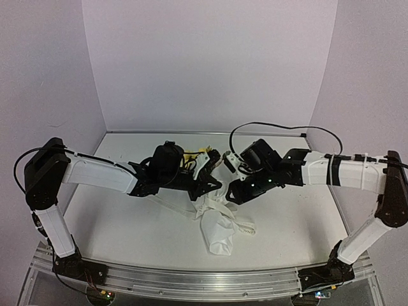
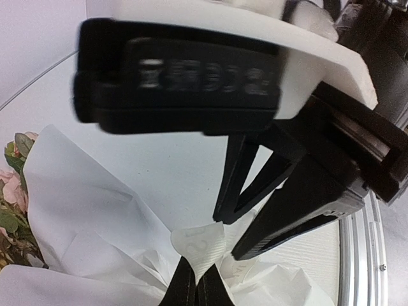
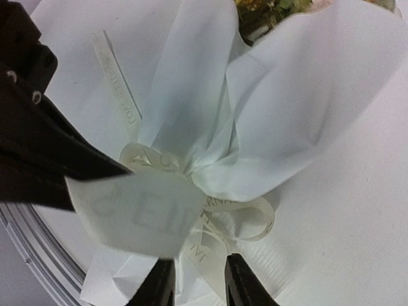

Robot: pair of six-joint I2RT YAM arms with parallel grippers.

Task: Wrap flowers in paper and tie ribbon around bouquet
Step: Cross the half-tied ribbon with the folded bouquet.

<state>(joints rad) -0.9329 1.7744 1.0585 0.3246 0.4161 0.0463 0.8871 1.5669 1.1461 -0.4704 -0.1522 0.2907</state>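
The left gripper [image 2: 196, 280] pinches the ribbon [image 3: 137, 217] (see-through white, faint letters), and the right gripper [image 3: 199, 274] stands with fingers apart by the white paper bouquet [image 3: 287, 108].

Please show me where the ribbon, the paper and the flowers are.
ribbon [image 3: 119, 86], right wrist view, loose lettered strip
paper [image 3: 306, 95], right wrist view, broad right fold
flowers [image 2: 15, 191], left wrist view, blooms at left edge
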